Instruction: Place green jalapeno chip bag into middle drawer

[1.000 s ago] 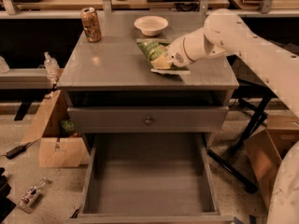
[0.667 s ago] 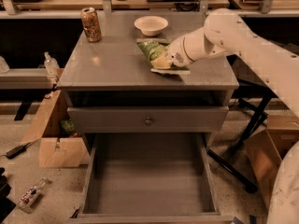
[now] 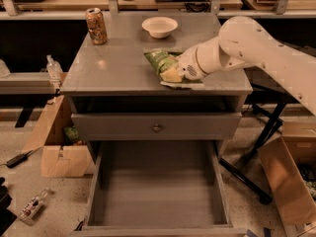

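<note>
The green jalapeno chip bag lies on the grey cabinet top, right of centre. My gripper is down on the near right end of the bag, at the end of the white arm that reaches in from the right. It covers that part of the bag. The middle drawer stands pulled out below, a wide grey box with nothing lying on its floor. Above it is a shut drawer front with a small round knob.
A brown-orange drink can stands at the back left of the cabinet top and a white bowl at the back centre. Cardboard boxes sit on the floor at the left and right. A black stand leg runs by the right side.
</note>
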### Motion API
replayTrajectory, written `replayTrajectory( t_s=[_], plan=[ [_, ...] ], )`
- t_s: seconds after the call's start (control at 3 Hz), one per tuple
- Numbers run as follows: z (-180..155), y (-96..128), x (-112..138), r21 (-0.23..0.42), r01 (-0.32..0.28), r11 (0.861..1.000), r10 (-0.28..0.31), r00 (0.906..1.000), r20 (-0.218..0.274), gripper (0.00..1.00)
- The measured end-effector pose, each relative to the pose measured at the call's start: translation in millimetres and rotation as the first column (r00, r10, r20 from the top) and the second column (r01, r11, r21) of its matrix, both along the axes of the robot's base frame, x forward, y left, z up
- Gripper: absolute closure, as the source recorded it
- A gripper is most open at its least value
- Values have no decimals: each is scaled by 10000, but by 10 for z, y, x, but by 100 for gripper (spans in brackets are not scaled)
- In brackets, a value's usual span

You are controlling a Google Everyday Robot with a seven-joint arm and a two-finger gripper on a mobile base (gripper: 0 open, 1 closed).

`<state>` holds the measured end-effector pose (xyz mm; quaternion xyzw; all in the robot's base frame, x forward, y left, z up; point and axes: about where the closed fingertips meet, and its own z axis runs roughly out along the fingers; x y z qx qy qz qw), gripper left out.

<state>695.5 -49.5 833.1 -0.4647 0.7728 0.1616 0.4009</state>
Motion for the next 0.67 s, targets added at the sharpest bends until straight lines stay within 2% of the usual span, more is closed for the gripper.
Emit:
replayTrajectory(
  t_s=[0.67],
  plan=[
    [28, 0, 0, -1, 0, 10000, 0, 10000, 0, 100]
  ],
)
